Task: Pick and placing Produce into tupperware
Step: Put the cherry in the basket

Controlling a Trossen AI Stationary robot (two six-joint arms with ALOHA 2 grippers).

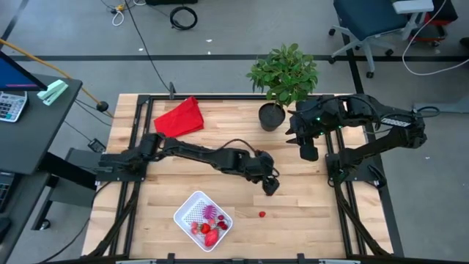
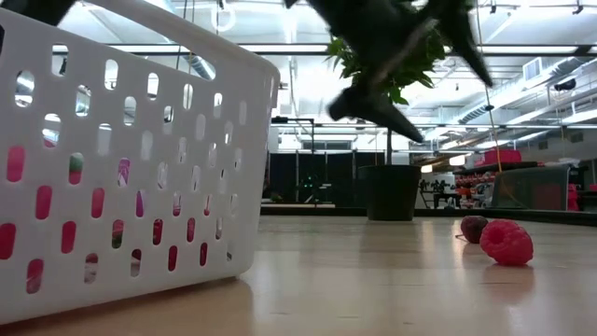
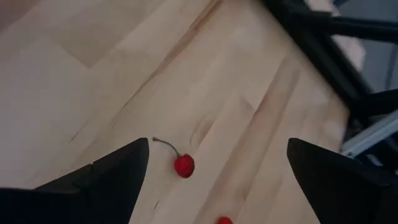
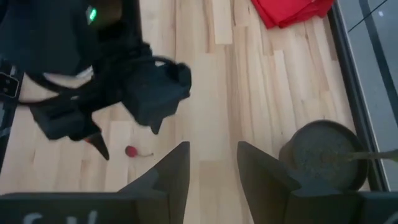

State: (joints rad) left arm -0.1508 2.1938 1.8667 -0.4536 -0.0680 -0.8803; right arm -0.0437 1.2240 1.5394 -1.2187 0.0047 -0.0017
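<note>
The white tupperware (image 1: 204,218) stands near the table's front edge and holds several red pieces and a purple one; it fills the left of the low view (image 2: 121,168). A red raspberry-like piece (image 1: 262,214) lies on the table to its right and also shows in the low view (image 2: 506,241). A red cherry with a stem (image 3: 183,165) lies on the wood just ahead of my left gripper (image 3: 217,168), which hovers open above it (image 1: 270,183). My right gripper (image 4: 211,165) (image 1: 308,150) is partly shut and empty, raised by the plant pot.
A potted green plant (image 1: 282,81) in a black pot (image 4: 323,155) stands at the back edge of the table. A red cloth (image 1: 180,117) lies at the far left. Bare wood lies between the tupperware and the arms.
</note>
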